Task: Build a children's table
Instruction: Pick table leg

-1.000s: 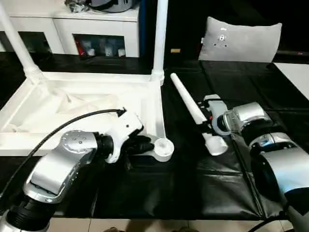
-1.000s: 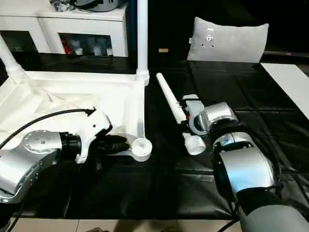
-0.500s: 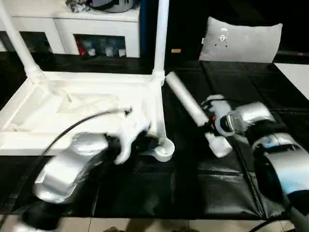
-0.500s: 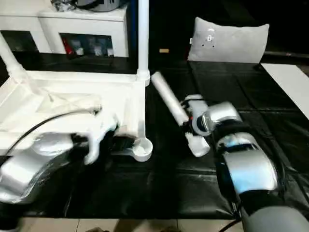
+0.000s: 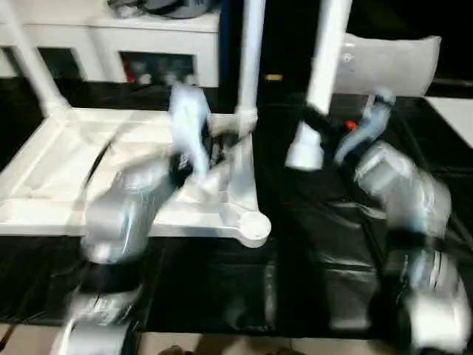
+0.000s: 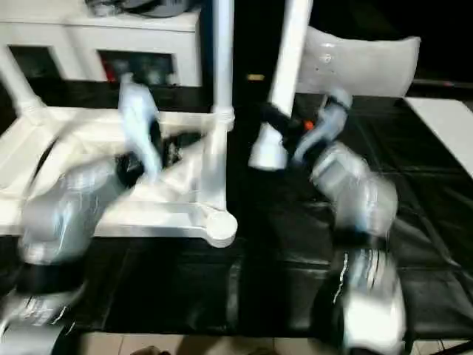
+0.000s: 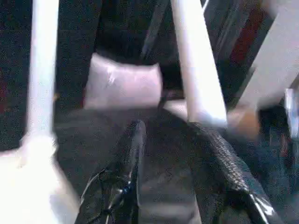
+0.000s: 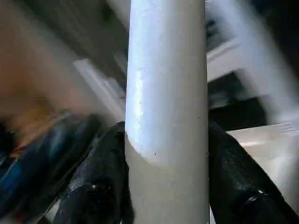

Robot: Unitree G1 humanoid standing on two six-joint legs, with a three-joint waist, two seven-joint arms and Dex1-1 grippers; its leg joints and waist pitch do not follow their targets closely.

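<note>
The children's table lies upside down on the black tabletop: its white top shows a walled underside, two legs already stand in the far corner sockets, and the near socket by the robot's right side stands empty. The right end effector pinches a third leg between its two black fingers, holding it nearly upright in the air above the tabletop, its wide end downward and apart from the top. The tube looks light, stiff and smooth, so it could slip or twist in a narrow pinch; the hold sits close above the wide end, which should give good control when steering that end into a socket. The top is hollow plastic, probably light enough to slide when pushed, so bracing it near a wall or corner seems wise. The left end effector hangs over the top with its fingers spread and nothing between them. Both arms are smeared by motion in the head views, so exact finger positions there are hard to read; the legs' upper ends are cut off, and a fourth leg cannot be made out.
</note>
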